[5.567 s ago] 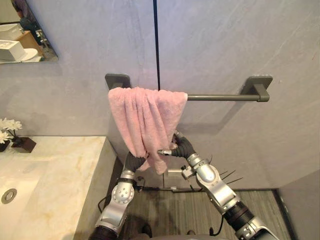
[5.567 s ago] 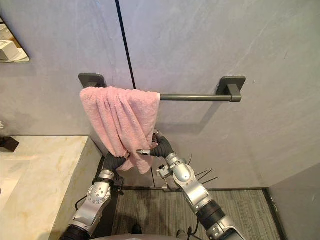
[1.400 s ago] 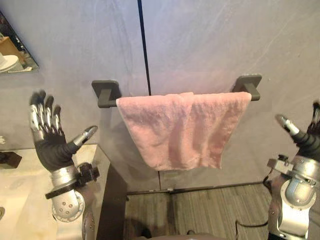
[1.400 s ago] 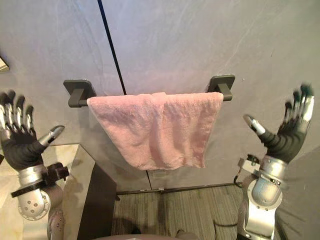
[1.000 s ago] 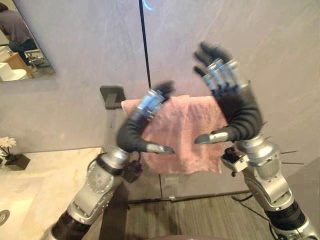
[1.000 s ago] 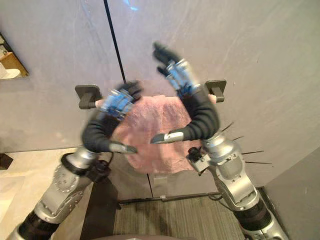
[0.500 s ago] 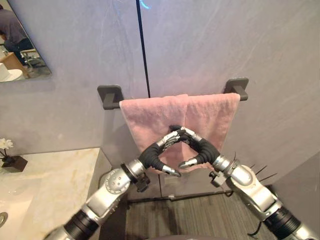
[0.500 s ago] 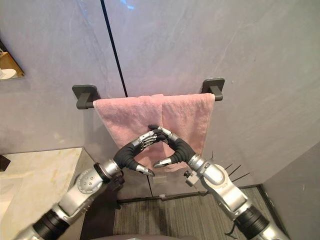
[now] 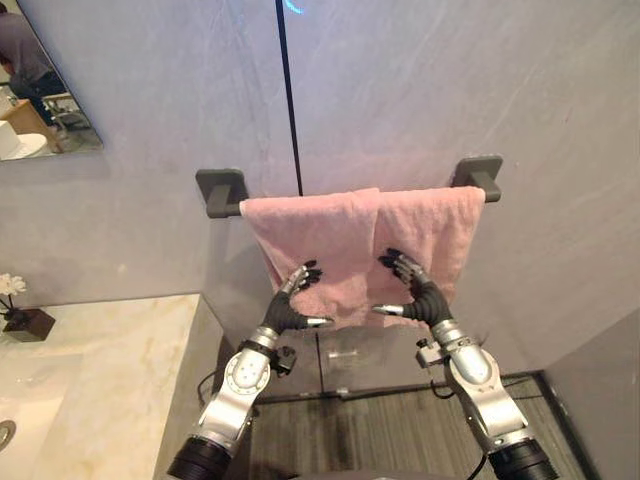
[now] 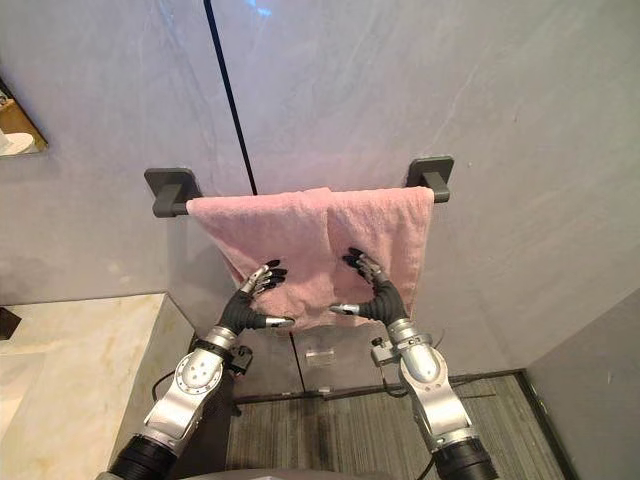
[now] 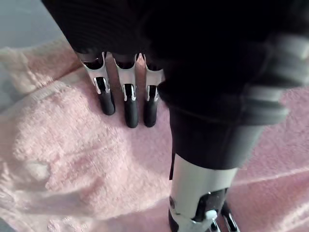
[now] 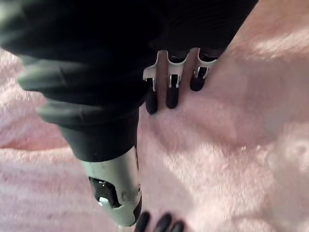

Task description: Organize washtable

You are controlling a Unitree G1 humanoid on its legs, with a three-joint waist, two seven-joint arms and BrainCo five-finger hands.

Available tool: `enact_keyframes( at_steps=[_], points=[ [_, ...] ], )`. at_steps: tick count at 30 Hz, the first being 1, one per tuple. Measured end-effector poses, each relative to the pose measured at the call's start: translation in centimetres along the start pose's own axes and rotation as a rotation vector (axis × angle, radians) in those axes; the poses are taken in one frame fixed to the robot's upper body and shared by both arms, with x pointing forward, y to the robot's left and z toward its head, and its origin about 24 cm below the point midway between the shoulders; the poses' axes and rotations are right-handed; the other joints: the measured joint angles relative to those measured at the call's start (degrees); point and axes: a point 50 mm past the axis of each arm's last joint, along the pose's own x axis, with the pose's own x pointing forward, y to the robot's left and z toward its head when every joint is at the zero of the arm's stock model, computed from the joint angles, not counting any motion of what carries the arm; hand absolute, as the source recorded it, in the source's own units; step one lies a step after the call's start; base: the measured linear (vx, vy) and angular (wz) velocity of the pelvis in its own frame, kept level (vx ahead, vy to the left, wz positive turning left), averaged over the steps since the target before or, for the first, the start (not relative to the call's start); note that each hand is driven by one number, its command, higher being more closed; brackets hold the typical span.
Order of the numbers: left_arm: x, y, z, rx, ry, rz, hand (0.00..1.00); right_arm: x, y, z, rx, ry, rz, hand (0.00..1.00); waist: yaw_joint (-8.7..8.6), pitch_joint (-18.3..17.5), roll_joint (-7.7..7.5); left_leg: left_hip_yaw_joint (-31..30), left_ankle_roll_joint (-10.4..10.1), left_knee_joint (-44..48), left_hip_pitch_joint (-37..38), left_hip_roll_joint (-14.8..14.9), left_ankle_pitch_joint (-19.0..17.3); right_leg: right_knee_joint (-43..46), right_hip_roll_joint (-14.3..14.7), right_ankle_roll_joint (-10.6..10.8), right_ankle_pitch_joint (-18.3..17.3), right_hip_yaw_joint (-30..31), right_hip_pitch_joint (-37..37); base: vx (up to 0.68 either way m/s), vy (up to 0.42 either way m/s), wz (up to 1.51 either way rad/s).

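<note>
A pink towel (image 9: pixel 350 240) hangs spread over the dark grey towel bar (image 9: pixel 222 190) on the grey wall. My left hand (image 9: pixel 290 308) is raised in front of the towel's lower left part with straight fingers laid against the cloth (image 11: pixel 72 159). My right hand (image 9: pixel 415 293) mirrors it at the lower right, fingers straight on the cloth (image 12: pixel 227 140). Both hands are open, thumbs pointing toward each other, and neither grasps the towel.
A marble washtable top (image 9: pixel 100 370) runs along the lower left, with a small dark pot of white flowers (image 9: pixel 22 318) at its far edge. A mirror (image 9: pixel 35 90) hangs at the upper left. Wood-look floor (image 9: pixel 380 440) lies below the towel.
Both hands have moved apart from touching fingertips at the towel's middle to its lower left and right parts. Earlier still, the towel was bunched at the bar's left end; now it is spread.
</note>
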Motion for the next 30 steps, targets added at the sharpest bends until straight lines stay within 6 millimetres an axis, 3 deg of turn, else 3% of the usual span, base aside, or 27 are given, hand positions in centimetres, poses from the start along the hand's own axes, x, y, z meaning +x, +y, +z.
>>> enact_keyframes(
  at_steps=[11, 16, 21, 26, 30],
  points=[
    [-1.1, 3.9, -1.9, -0.035, 0.090, 0.273, 0.00, -2.4, -4.5, -0.6, -0.014, 0.031, -0.288, 0.00, -0.13, 0.35, -0.56, -0.01, -0.02, -0.04, -0.03, 0.18, -0.02, -0.16, 0.25, -0.10, 0.12, -0.13, 0.00, 0.00, 0.000, 0.00],
    [-3.0, 6.0, -3.0, -0.054, 0.144, 0.409, 0.00, -4.3, -6.1, -0.1, -0.015, 0.014, -0.414, 0.00, -0.14, 0.67, -1.08, -0.09, -0.04, 0.02, -0.10, 0.09, -0.06, -0.23, 0.14, -0.06, 0.09, -0.32, 0.01, 0.00, 0.000, 0.00],
    [-4.8, 6.1, -3.1, -0.090, 0.161, 0.457, 0.00, -6.1, -7.0, -0.7, -0.034, 0.056, -0.495, 0.00, -0.13, 0.71, -1.14, -0.23, -0.03, 0.03, -0.17, 0.02, -0.09, -0.26, 0.06, -0.03, 0.07, -0.42, 0.02, 0.00, 0.000, 0.00],
    [-7.5, 5.6, -4.6, -0.116, 0.249, 0.493, 0.00, -8.8, -6.8, -2.5, -0.083, 0.180, -0.503, 0.00, -0.13, 0.76, -1.04, -0.34, -0.01, -0.06, -0.21, 0.03, -0.13, -0.22, 0.02, 0.07, -0.02, -0.48, 0.03, 0.00, 0.000, 0.00],
    [-9.9, 4.3, -6.8, -0.137, 0.379, 0.453, 0.00, -11.4, -5.9, -6.4, -0.083, 0.391, -0.480, 0.00, 0.18, 0.74, -0.99, -0.35, 0.03, -0.30, -0.02, -0.01, -0.18, 0.19, -0.07, 0.21, -0.28, -0.59, 0.11, 0.00, 0.000, 0.00]
  ],
)
